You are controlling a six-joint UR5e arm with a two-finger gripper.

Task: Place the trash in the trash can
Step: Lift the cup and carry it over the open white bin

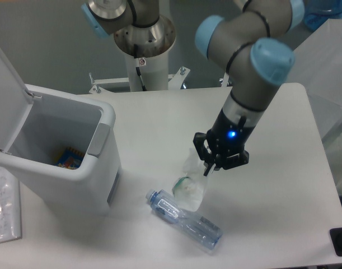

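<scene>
The crumpled clear wrapper [189, 184] with a green patch hangs from my gripper [209, 166], which is shut on its top end well above the table. Its lower end is close over the clear bluish bottle [184, 219], which lies on its side on the table near the front edge. The white trash can [64, 147] stands at the left with its lid [5, 95] swung up and open; a grey panel [98, 140] sits on its right rim. My gripper is well to the right of the can.
A colourful item [69, 158] lies inside the can. A flat clear packet [4, 208] lies at the left edge. The arm's base column [144, 45] stands behind the table. The table's front edge runs just below the bottle.
</scene>
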